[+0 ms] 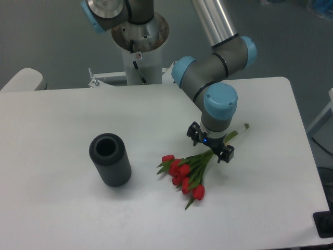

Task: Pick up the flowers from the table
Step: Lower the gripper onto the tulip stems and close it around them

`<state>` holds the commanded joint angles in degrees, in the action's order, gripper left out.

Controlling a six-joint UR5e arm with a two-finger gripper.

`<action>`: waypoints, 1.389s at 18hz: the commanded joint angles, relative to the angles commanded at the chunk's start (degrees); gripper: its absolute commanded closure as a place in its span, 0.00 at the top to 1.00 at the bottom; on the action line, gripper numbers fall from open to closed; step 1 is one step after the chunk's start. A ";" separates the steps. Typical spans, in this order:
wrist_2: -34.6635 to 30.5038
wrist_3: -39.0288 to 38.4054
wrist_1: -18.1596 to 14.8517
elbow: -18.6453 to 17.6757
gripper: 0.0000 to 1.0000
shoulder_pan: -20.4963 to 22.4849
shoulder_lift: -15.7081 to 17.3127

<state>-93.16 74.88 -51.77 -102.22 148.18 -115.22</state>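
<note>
— One arm (218, 67), one bunch of flowers (184, 174), one vase (110, 160). Where do the flowers lie?

— On the table (62, 208), right of centre. The red heads fan out toward the front and left, and the green stems run back and to the right, under the gripper (212, 147). A pale stem end pokes out beyond the arm, near the far right edge.

— And the gripper?

— It points straight down over the stems, about where they bunch together. Its dark fingers (226, 153) sit on either side of the stems, low to the tabletop. From this high angle the wrist covers part of the gap, but the fingers are open and have not closed on the stems.

— Are the flowers lifted at all?

— The heads rest flat on the white surface; the open gripper is not lifting the stems.

— The vase?

— A dark grey ribbed cylinder standing upright on the left half of the table, mouth up, well apart from the flowers and from the gripper.

— Anything behind?

— The arm's white base stands at the far edge of the table, with the blue-capped joints bending over toward the flowers.
</note>
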 joint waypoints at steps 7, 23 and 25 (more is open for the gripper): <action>0.00 -0.97 3.69 -1.23 1.00 -1.23 -2.11; 0.09 -0.26 4.66 0.61 0.30 -1.23 -2.37; 0.17 -0.18 4.66 0.96 0.30 -1.23 -2.29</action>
<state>-92.99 74.71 -47.11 -101.25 146.95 -117.51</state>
